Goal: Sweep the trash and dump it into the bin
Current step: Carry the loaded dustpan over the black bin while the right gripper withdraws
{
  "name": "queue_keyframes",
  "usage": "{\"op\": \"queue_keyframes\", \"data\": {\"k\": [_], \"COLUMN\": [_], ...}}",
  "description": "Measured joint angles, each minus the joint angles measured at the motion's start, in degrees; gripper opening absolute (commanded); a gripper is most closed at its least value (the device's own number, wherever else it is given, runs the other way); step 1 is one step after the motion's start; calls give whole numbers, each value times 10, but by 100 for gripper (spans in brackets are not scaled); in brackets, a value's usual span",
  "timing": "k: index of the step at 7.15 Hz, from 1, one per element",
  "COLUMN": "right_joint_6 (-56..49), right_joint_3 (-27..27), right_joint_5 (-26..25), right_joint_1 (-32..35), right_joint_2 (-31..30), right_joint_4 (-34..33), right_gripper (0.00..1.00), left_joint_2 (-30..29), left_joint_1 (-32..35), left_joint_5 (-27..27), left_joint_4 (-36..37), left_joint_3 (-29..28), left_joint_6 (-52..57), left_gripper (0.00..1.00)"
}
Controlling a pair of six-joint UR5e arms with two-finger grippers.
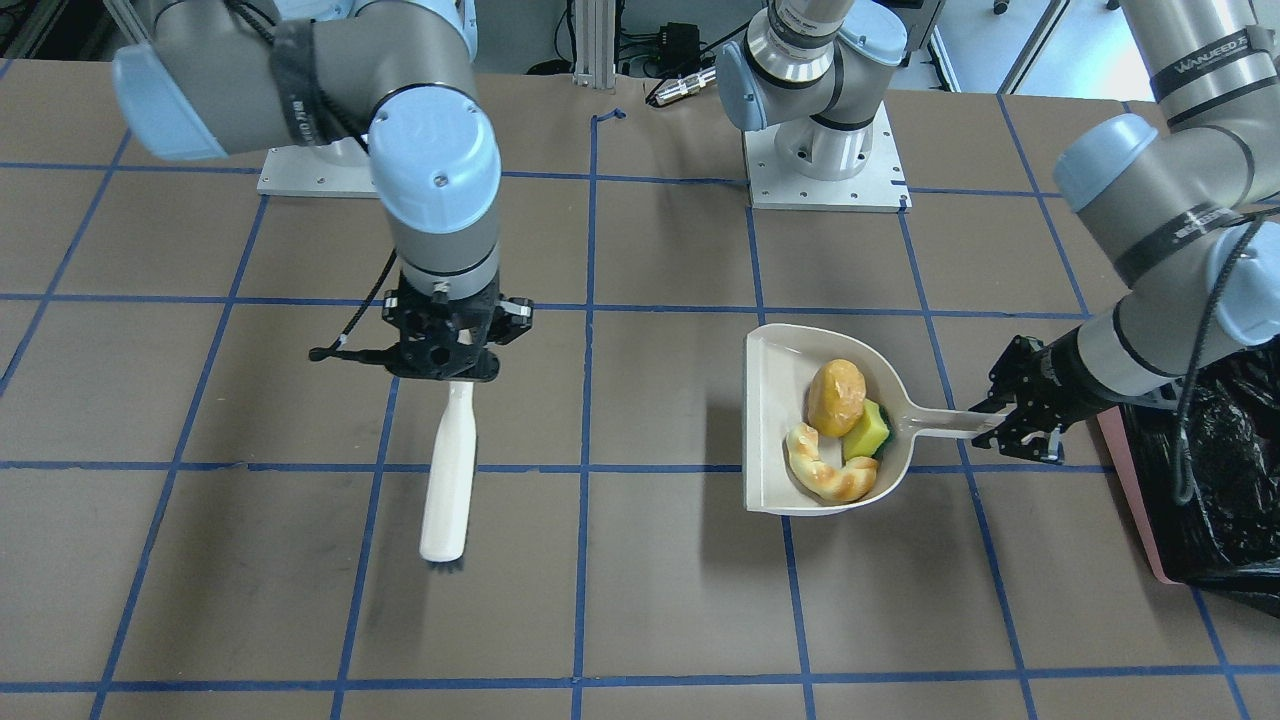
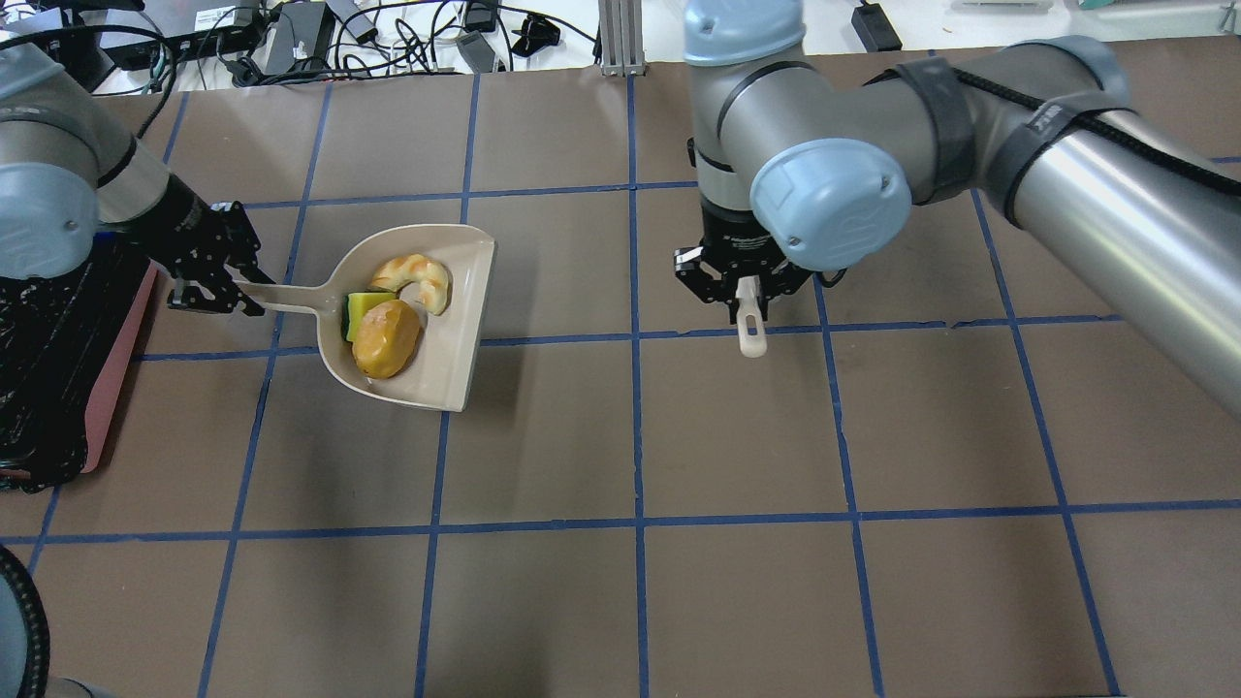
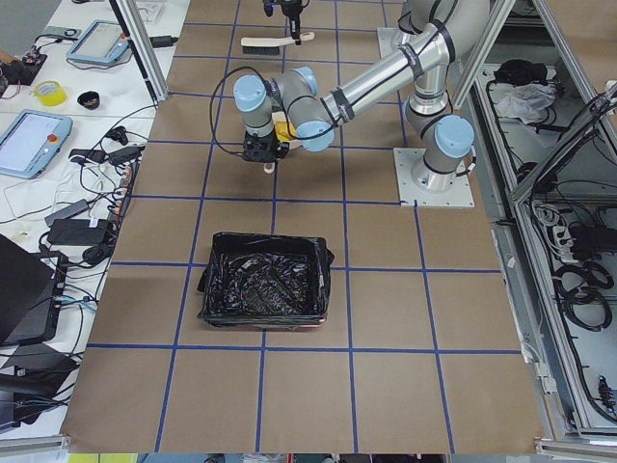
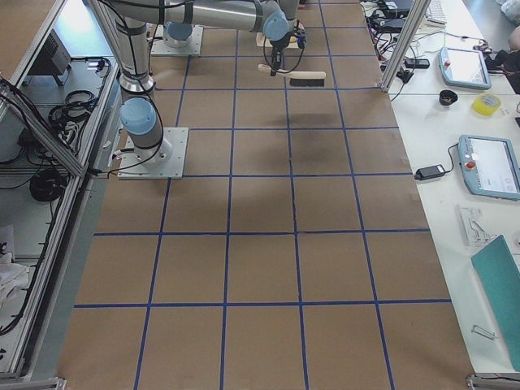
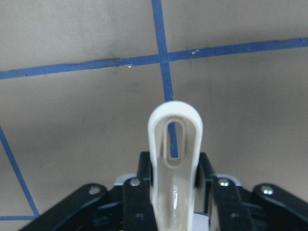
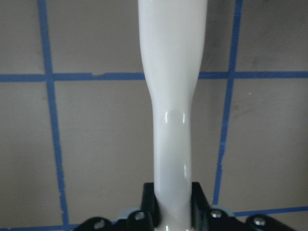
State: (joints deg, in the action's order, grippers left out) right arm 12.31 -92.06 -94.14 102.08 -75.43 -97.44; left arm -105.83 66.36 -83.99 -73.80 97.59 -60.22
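Observation:
My left gripper (image 1: 1005, 425) is shut on the handle of the beige dustpan (image 1: 775, 420). The trash lies in the pan: a lumpy yellow-orange oval (image 1: 837, 397), a curved pale-orange ring piece (image 1: 825, 470) and a yellow square (image 1: 866, 432). The overhead view shows the same pan (image 2: 461, 320) and left gripper (image 2: 238, 291). The bin (image 1: 1220, 470), pink-sided with a black bag, stands just beyond the left gripper. My right gripper (image 1: 458, 372) is shut on a white brush (image 1: 448, 480), held above the table, apart from the pan.
The brown table (image 2: 620, 582) carries a grid of blue tape lines. The bin also shows in the overhead view (image 2: 48, 368) at the table's left edge. Both arm bases (image 1: 825, 170) stand at the robot's side of the table. Cables and devices lie beyond the table's edge.

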Motion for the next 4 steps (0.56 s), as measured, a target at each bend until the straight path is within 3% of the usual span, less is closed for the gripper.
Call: {"op": "queue_keyframes", "data": {"k": [4], "right_joint_6": [-135], "right_joint_3": [10], "right_joint_5": [-5], "right_joint_1": [-144], "right_joint_2": [23], "right_joint_4": [-20], "right_gripper": [1], "left_joint_2": [-37], "left_joint_1": [-80], "left_joint_5": [9], "left_joint_4": [-42], "left_joint_3": [-81], "left_joint_6": [30], "left_gripper": [0]}}
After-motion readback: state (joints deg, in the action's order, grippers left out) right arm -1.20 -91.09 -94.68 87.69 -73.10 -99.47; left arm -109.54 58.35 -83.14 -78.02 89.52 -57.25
